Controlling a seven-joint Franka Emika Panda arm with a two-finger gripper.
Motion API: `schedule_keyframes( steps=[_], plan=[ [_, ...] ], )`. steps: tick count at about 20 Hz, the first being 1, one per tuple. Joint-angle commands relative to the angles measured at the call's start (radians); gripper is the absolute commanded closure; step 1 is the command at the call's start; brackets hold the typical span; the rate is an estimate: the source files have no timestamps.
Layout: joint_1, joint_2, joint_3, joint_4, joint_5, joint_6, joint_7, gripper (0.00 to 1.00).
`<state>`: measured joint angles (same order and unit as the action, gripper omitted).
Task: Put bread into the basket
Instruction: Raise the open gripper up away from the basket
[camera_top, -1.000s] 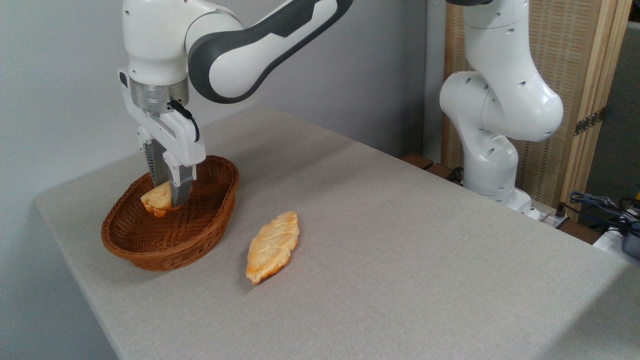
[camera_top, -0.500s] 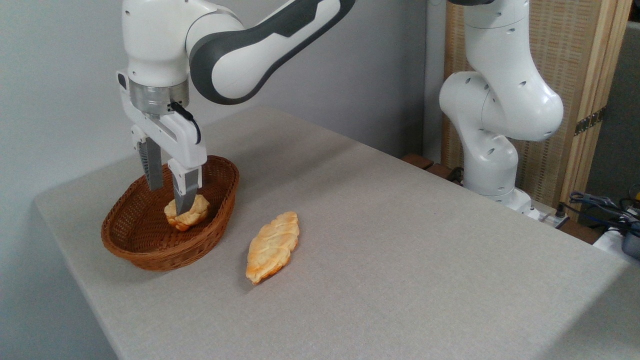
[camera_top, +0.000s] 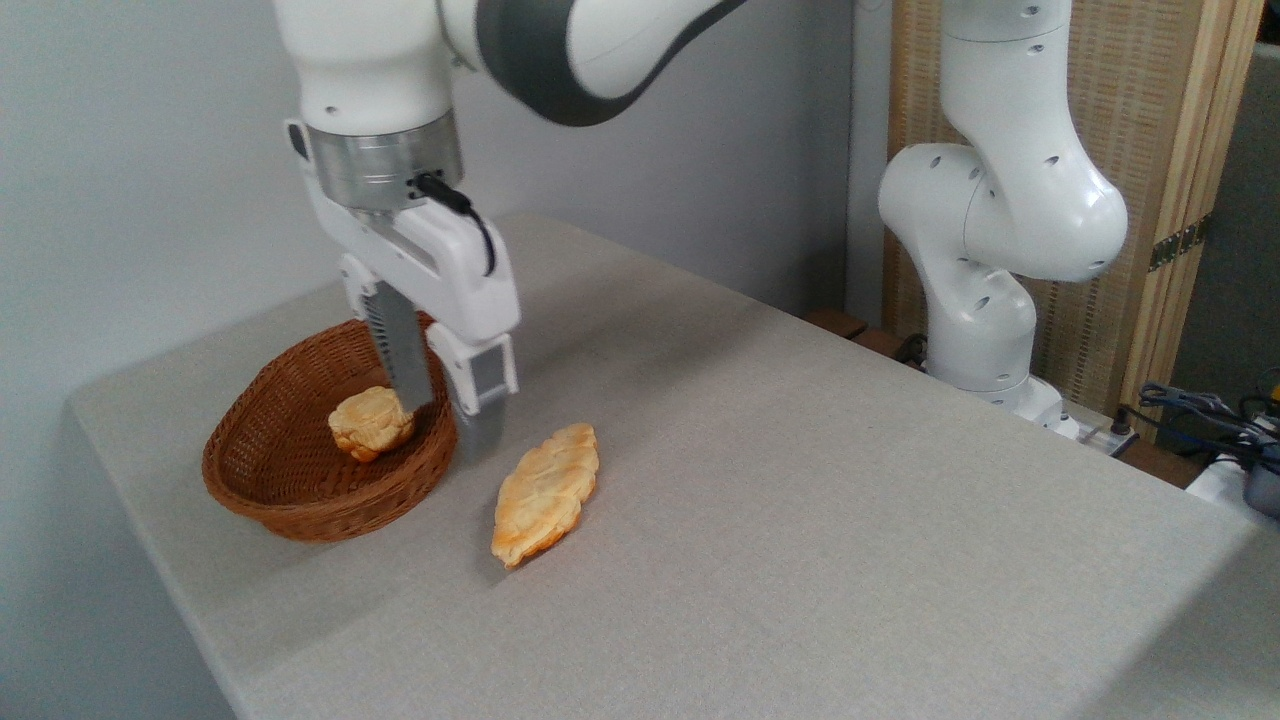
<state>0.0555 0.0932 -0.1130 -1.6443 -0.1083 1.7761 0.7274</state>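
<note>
Bread (camera_top: 371, 421), the small lumpy golden bun with browned edges, sits loose on the floor of the basket (camera_top: 290, 490), toward its right half and closer to the near right wall, with nothing holding it. That basket is an oval of reddish-brown woven wicker with sloping sides, and the bun is the only thing in it. Half a second ago the claw stood lower inside the basket with 1 finger right against the bun; a second ago it was pinching the bun above the weave. Now the gripper (camera_top: 442, 422) has lifted and drifted right, so it hangs over the basket's right rim, its 2 grey ribbed fingers (camera_top: 398, 352) spread apart and empty, one in front of the basket's inside and the other in front of the rim. The bun has not shifted since half a second ago. Just right of the basket, apart from it, lies a longer loaf (camera_top: 545, 491), leaf-shaped, golden, with a braided scored top, in the same spot as before. Both rest on a table (camera_top: 800, 520) covered in a matte, finely grained grey surface. Behind stands the glossy white arm (camera_top: 1000, 220) with its rounded joints, before a slatted wooden screen (camera_top: 1170, 150).
</note>
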Motion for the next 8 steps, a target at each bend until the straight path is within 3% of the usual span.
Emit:
schedule_keyframes(
  steps=[1,3,6,8],
  plan=[
    [-0.011,-0.003,0.071,0.006,0.002,-0.056,0.078,0.0],
    [-0.011,-0.001,0.085,0.008,0.009,-0.055,0.079,0.0],
    [-0.011,-0.001,0.102,0.008,0.073,-0.05,0.079,0.0],
    [-0.011,0.002,0.101,0.008,0.09,-0.038,0.078,0.0]
  ],
)
